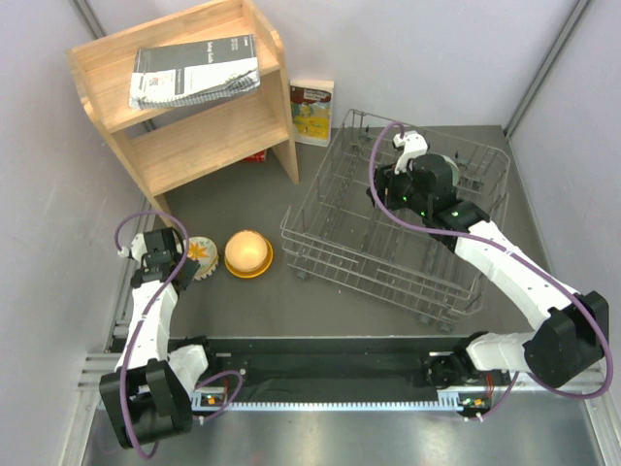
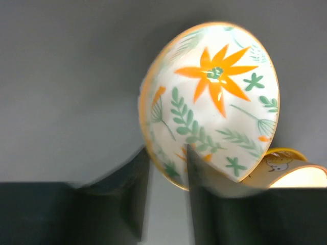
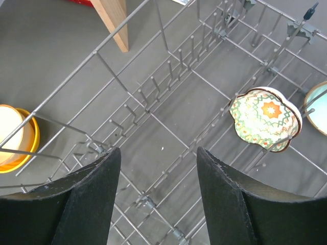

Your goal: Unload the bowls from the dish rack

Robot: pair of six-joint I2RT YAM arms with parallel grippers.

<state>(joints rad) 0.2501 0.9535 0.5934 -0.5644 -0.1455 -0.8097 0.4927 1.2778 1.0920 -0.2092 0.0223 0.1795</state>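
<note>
Bowls: five in sight, three out on the table (image 1: pixel 252 316) and two in the dish rack (image 1: pixel 335 257).
Floral bowl (image 2: pixel 214 102): upright at the table's left, just beside the orange-yellow bowl (image 1: pixel 248 252), with its rim in the gap of the left gripper (image 2: pixel 166 155).
Left gripper: jaws a little apart about that rim; I cannot tell whether they pinch it or merely stand round it (one finger is blurred).
Right gripper (image 3: pixel 157 153): jaws wide, holding nothing, hanging over the rack's wire floor.
Scalloped patterned bowl (image 3: pixel 264 118): upright among the tines, to the right in the right wrist view.
Pale teal bowl (image 3: pixel 319 104): just beyond it, cut off by the frame edge.
Step in hand: as I judge it, setting the floral bowl down while the right arm lines up the next pick.
Next move: the left jaws must clear the rim without toppling the bowl onto its neighbour. The right gripper must shift over to the scalloped bowl and close on its rim between the tines.
Count: five bowls seen (any sixth is hidden), one rack, two grippers, one wooden shelf (image 1: pixel 194 131).
</note>
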